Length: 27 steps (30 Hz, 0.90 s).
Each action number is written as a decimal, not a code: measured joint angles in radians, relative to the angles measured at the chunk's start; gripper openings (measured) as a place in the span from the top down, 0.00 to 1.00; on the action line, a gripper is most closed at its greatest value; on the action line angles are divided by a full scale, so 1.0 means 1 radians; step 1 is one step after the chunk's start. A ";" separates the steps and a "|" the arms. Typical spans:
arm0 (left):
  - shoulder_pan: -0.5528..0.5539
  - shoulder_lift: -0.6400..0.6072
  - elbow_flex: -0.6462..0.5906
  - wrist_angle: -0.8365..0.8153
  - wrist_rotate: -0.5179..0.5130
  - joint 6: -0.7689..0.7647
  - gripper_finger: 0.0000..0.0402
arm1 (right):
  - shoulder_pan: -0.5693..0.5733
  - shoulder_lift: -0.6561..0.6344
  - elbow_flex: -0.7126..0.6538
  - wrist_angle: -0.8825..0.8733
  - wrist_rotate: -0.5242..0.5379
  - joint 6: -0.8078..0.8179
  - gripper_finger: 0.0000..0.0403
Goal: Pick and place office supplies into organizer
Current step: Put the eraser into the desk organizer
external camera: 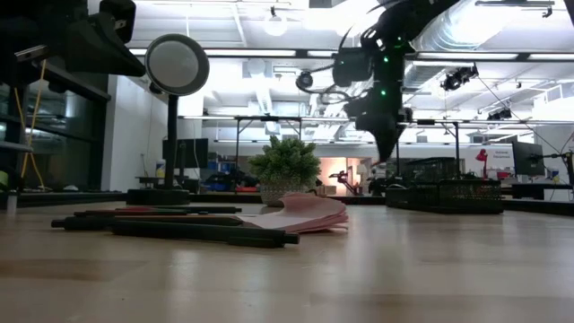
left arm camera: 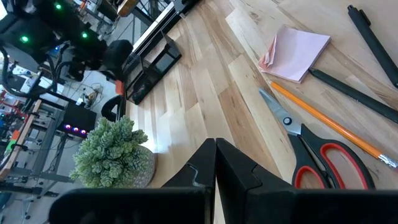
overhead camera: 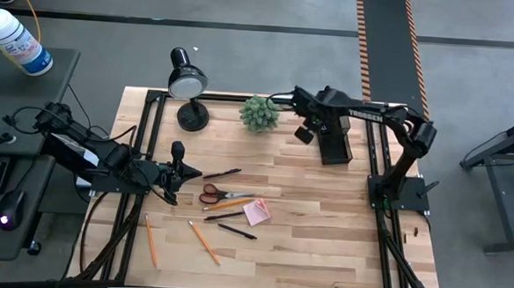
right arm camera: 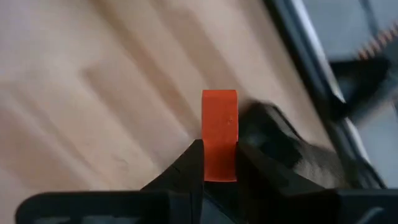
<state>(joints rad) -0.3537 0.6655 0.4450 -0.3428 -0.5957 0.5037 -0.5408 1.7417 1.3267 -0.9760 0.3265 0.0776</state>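
Presently the right gripper (right arm camera: 219,163) is clamped on a small orange-red block (right arm camera: 219,134), which stands upright between its two fingers. In the high view this gripper (overhead camera: 305,133) hangs just beside the black mesh organizer (overhead camera: 335,141), on the side facing the small green plant (overhead camera: 259,113). From table height its fingertips are about level with the organizer's top, not yet down in it.

The left gripper (left arm camera: 215,163) waits with fingers pressed together and nothing between them, well away from the organizer at the opposite edge of the table (overhead camera: 324,218), close to the scissors (overhead camera: 222,194).

Step in hand, as judged: carrying the block to the organizer for placement. It is not yet over a compartment. The next move calls for shifting the gripper sideways until the block sits above the lower tray section, lowering it within the mesh walls, then releasing. Care is needed to clear the organizer's rim on descent.

Still outstanding on the table, all well apart from the organizer and grouped near the scissors: the pink sticky-note pad (overhead camera: 256,212), black pens (overhead camera: 223,173), and orange pencils (overhead camera: 204,243). The desk lamp (overhead camera: 188,80) stands beyond the plant from the organizer.
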 joint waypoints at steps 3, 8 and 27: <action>0.000 0.000 0.000 0.000 0.000 0.000 1.00 | -0.037 0.000 0.000 -0.057 0.032 0.056 0.81; 0.000 0.000 0.000 0.000 0.000 0.000 1.00 | -0.069 0.000 0.000 -0.073 0.042 0.123 0.81; 0.000 0.000 0.000 0.001 0.000 -0.003 1.00 | -0.141 0.000 0.000 -0.112 0.018 0.261 0.81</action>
<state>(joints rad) -0.3537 0.6655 0.4450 -0.3416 -0.5958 0.5009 -0.6815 1.7416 1.3270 -1.0882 0.3448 0.3386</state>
